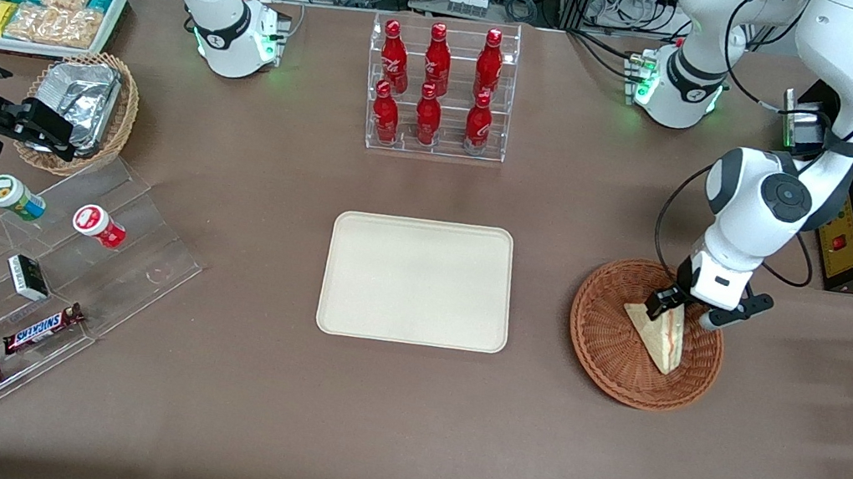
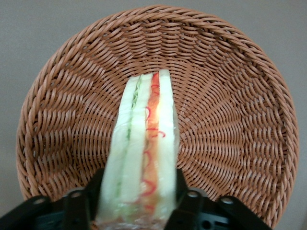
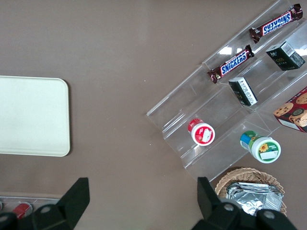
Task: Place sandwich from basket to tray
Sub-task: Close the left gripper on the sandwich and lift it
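I'm looking at a brown desk (image 1: 220,378) carrying the cream tray (image 1: 419,281) at its middle. The reddish-brown basket (image 1: 611,360) is sitting beside the tray toward the working arm's end, where my claw (image 1: 674,303) is gripping the sandwich (image 1: 661,338) in it. Farther from the front camera, a clear rack of red bottles (image 1: 439,89) is standing. Toward the parked arm's end, a clear stepped stand (image 1: 37,300), a tan basket (image 1: 85,117) and a white bin (image 1: 46,14) are resting.

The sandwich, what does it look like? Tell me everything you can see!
The sandwich is a pale bread wedge with green and red-pink filling stripes on its cut side. It stands on edge, one corner held between the gripper fingers, over the brown woven basket. Whether its low end touches the basket is unclear.
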Controlling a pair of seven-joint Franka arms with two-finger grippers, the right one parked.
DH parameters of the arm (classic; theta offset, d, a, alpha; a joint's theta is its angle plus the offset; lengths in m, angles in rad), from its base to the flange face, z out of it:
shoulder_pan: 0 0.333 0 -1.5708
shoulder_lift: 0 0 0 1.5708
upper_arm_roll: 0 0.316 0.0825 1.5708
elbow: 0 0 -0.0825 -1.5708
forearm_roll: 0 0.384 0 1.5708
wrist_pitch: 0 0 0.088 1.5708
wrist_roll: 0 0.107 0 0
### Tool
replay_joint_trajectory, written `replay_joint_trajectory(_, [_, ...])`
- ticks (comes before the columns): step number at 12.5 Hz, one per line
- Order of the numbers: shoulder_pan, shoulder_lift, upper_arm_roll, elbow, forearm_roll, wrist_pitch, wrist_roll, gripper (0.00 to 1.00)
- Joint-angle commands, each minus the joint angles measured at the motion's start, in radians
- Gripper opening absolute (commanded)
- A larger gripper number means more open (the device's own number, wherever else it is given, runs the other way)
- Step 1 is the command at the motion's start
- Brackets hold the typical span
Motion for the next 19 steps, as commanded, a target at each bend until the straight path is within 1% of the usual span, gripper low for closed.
replay_joint_trajectory(1, [0.003, -0.003, -0.003, 0.005, 0.013, 0.015, -0.027, 0.00])
replay_joint_trajectory(5, [-0.041, -0.044, -0.009, 0.017, 0.018, -0.022, -0.003, 0.00])
replay_joint_trajectory(8, [-0.043, -0.070, -0.052, 0.037, 0.018, -0.129, 0.114, 0.00])
replay_joint_trajectory(10, [-0.044, -0.093, -0.093, 0.063, 0.019, -0.212, 0.139, 0.00])
replay_joint_trajectory(11, [-0.044, -0.108, -0.112, 0.081, 0.038, -0.264, 0.139, 0.00])
replay_joint_trajectory(12, [-0.044, -0.118, -0.123, 0.109, 0.098, -0.335, 0.134, 0.00])
replay_joint_trajectory(13, [-0.046, -0.122, -0.142, 0.170, 0.148, -0.454, 0.128, 0.00])
replay_joint_trajectory(14, [-0.046, -0.116, -0.172, 0.246, 0.157, -0.582, 0.128, 0.00])
replay_joint_trajectory(16, [-0.046, -0.115, -0.204, 0.336, 0.153, -0.723, 0.116, 0.00])
replay_joint_trajectory(19, [-0.046, -0.113, -0.258, 0.382, 0.141, -0.760, 0.033, 0.00])
